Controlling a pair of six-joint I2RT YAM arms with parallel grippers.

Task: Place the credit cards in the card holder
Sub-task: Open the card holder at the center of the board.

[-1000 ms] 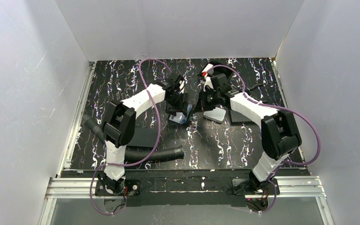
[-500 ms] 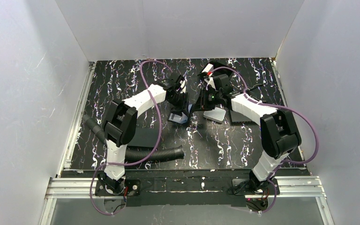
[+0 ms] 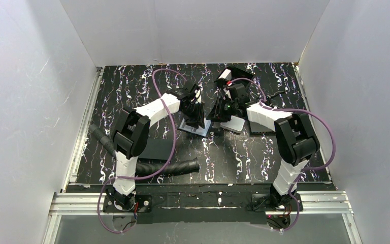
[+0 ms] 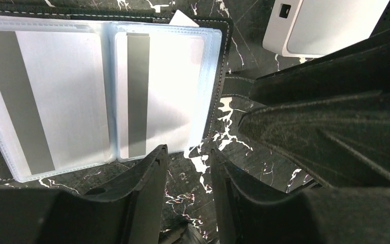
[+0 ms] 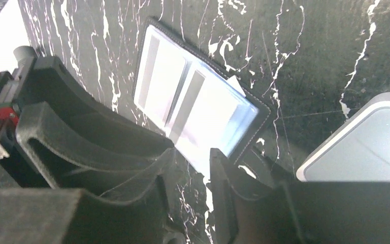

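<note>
The card holder (image 4: 225, 56) lies open on the marbled surface (image 5: 310, 61), 2 credit cards (image 4: 157, 91) in its clear sleeves (image 4: 210, 76) (a silver case (image 4: 330, 25) sits nearby); left gripper (image 4: 188, 152) and right gripper (image 5: 192, 152) hover over it, jaws parted, empty.

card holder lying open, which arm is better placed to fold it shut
left, probably: the left hand sits open at the card holder's edge; the right hand hangs beside it, nearer the silver case

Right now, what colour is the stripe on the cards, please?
Grey, on whitish cards; clearest in left wrist view.
</note>
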